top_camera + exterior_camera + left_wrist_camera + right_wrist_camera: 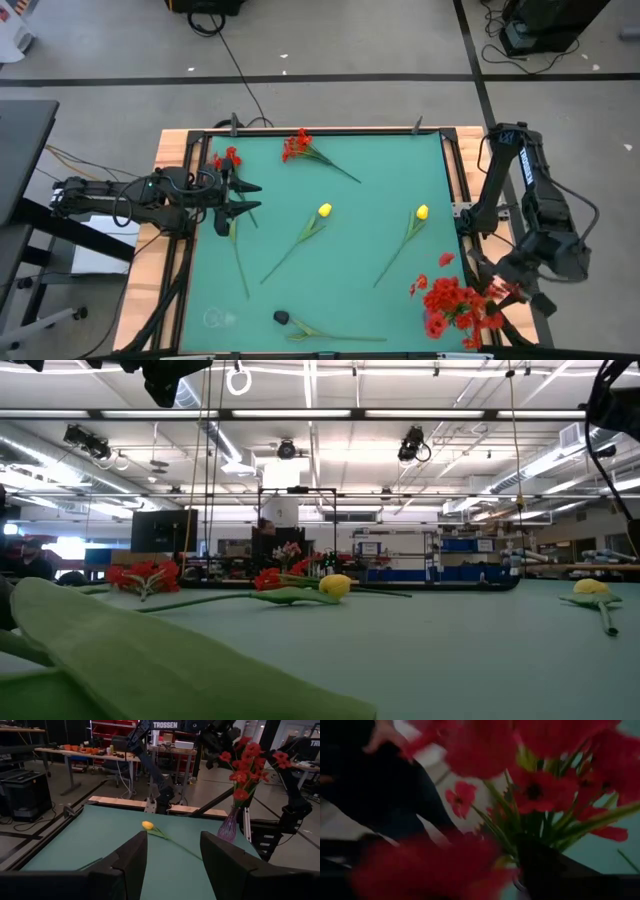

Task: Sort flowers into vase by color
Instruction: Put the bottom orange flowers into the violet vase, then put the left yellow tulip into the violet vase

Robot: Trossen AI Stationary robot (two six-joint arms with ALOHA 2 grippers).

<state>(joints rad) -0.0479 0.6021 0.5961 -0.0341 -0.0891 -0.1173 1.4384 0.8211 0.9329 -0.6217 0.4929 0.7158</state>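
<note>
High view: your right gripper (508, 292) sits in the red flowers (455, 303) at the vase (229, 825), fingers' state untellable; left gripper (247, 197) open. Next, pick the left-edge red spray (227, 158).

Flowers in vase (229, 826) at mat's (350, 200) near-right corner, loose stems (305, 232) scattered mid-mat

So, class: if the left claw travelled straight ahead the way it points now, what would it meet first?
Probably the right arm on the far side; the left claw points almost level and would pass above the yellow flower on the green mat, though depth is hard to judge.
</note>
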